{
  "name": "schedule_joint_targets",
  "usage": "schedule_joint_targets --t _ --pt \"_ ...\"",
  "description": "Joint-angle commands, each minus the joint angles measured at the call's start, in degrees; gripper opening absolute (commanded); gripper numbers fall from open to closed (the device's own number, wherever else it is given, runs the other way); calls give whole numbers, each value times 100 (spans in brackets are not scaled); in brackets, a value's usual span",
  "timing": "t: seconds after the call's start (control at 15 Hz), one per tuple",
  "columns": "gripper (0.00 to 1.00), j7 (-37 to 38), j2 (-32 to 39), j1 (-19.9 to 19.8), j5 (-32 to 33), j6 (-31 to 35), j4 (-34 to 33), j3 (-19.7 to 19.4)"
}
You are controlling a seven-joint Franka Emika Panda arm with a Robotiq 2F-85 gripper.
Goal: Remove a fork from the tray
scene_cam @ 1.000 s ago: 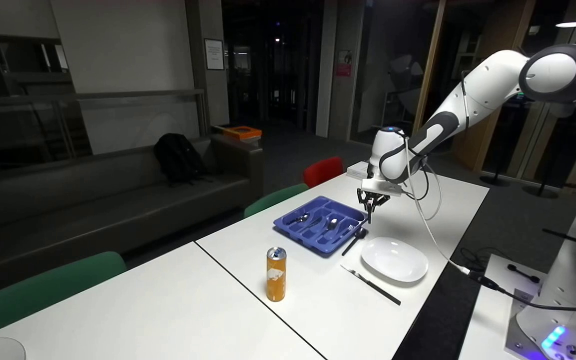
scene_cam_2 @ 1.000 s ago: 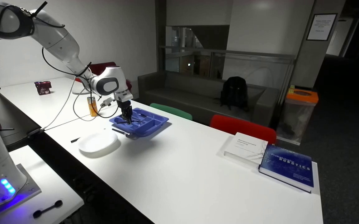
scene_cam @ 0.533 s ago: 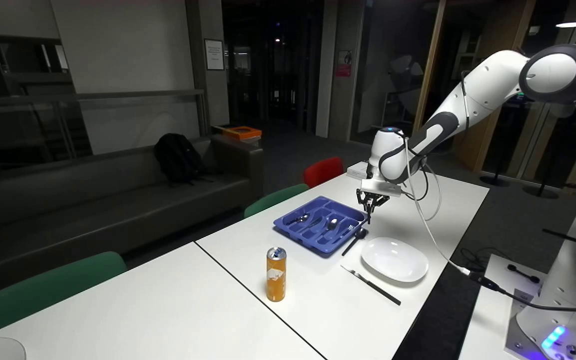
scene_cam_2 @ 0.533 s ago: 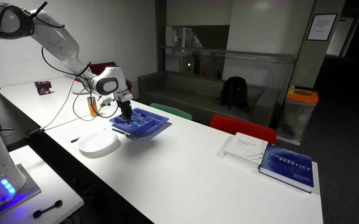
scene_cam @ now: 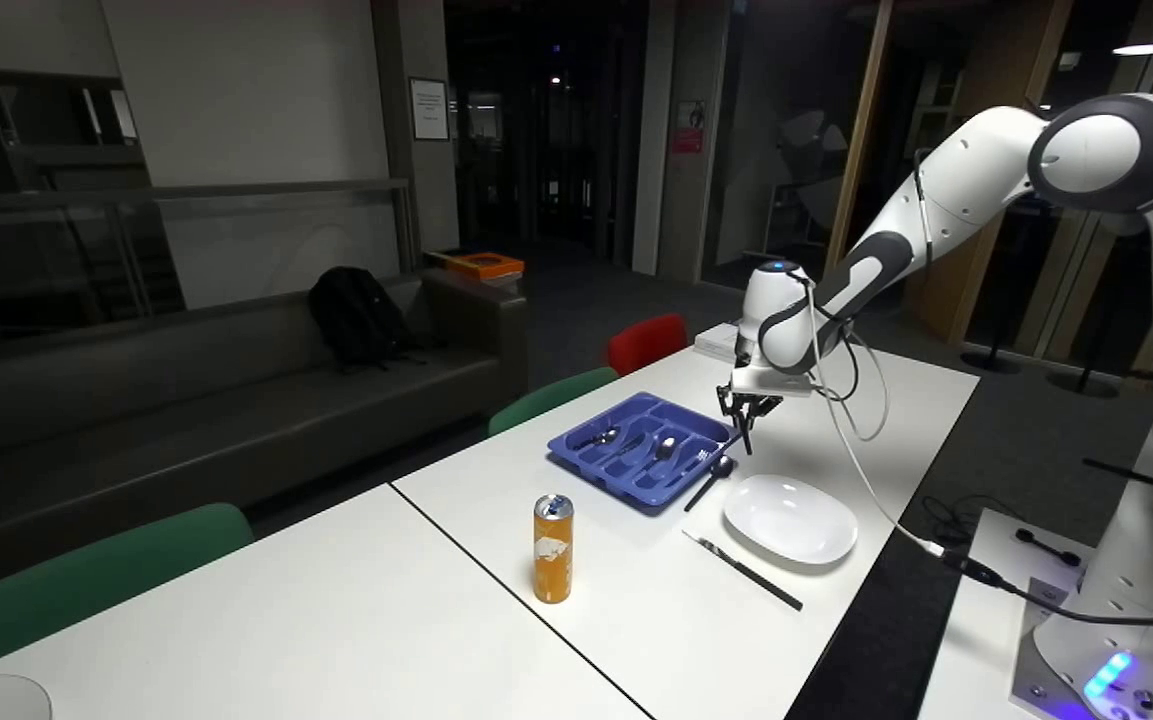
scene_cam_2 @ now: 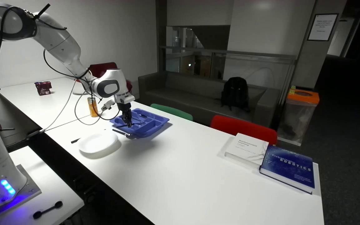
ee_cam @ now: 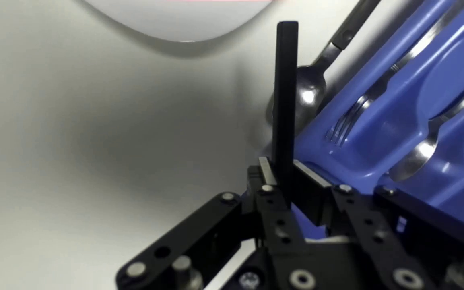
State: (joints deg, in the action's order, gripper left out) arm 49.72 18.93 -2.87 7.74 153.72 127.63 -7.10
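My gripper grips a black handle; jaws nearly together, only its thickness between them. Cannot tell which utensil it belongs to; the far end is hidden. Tray below and beside me; a fork lies in an outer compartment, a spoon on the table just outside. Farther off: blue book, "Probabilistic Robotics"; white book just beside it, "Reinforcement Learning", fainter. Framed sign: print too small to read.
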Motion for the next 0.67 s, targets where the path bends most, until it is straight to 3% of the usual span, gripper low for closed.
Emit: schedule_joint_targets --t 0.0,0.6 --pt "4 -1098 -121 19 165 346 301 -213" --pt "4 -3244 -211 0 266 1669 1081 -761"
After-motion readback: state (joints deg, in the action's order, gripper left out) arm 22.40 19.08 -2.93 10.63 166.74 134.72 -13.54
